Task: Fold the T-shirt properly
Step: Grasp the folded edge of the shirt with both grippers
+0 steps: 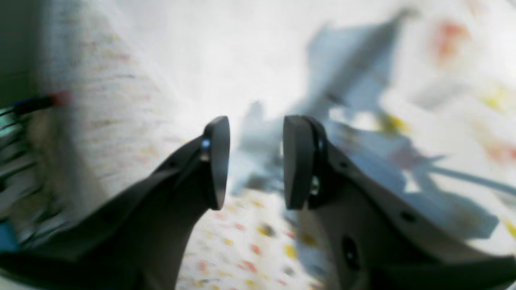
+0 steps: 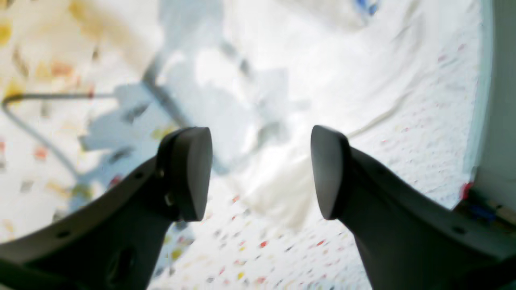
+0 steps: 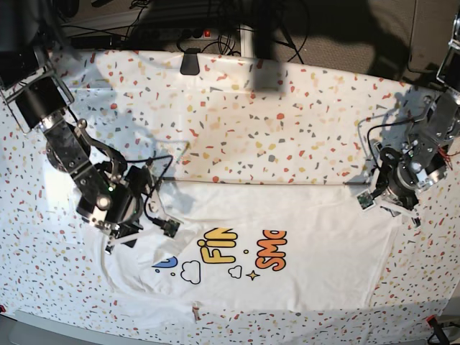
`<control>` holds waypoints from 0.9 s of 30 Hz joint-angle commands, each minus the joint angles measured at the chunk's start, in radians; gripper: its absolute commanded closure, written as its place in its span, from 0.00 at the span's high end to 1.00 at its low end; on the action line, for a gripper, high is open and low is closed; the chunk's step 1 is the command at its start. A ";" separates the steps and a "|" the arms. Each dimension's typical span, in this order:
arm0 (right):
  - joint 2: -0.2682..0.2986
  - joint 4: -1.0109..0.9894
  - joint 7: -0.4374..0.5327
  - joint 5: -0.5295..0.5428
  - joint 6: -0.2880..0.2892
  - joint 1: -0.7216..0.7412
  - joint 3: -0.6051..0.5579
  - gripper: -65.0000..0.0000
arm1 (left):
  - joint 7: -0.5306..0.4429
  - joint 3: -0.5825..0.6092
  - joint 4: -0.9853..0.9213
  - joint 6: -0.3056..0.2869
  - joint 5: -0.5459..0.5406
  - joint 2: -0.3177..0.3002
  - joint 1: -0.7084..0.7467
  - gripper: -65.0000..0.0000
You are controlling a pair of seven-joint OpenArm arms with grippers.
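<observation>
The large white cotton T-shirt (image 3: 287, 248) with its yellow and orange lettering lies spread across the near half of the white speckled table cover (image 3: 237, 115), print upward. Its straight upper edge runs from nine o'clock to three o'clock across the middle of the table, and a small dark label shows at the six o'clock edge.

The right gripper (image 2: 261, 173) hangs over the shirt's nine o'clock end, jaws spread wide with nothing between them; beneath it I can see rumpled white cloth meeting the speckled cover. The left gripper (image 1: 256, 161) hovers over the three o'clock corner, jaws parted more narrowly, also empty, with shadowed fabric below.

Each arm sits over an opposite end of that upper edge, which I take as lining up to pinch both ends together, so the cloth lifts evenly and folds over without skewing. A fold looks made already.
</observation>
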 commanded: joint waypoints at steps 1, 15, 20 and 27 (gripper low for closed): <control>0.023 0.012 -0.003 -0.017 0.009 0.005 0.010 0.59 | -0.010 -0.010 0.011 -0.008 0.005 -0.027 -0.002 0.33; 0.053 0.012 0.006 -0.051 0.010 -0.066 0.010 0.59 | -0.172 -0.009 -0.002 0.018 0.137 -0.034 0.002 0.33; 0.053 0.012 0.006 -0.051 0.010 -0.066 0.010 0.59 | -0.192 -0.009 -0.072 0.030 0.144 -0.028 -0.013 0.33; 0.053 0.012 0.010 -0.051 0.011 -0.066 0.010 0.59 | -0.186 -0.009 -0.085 0.099 0.145 0.022 -0.017 0.33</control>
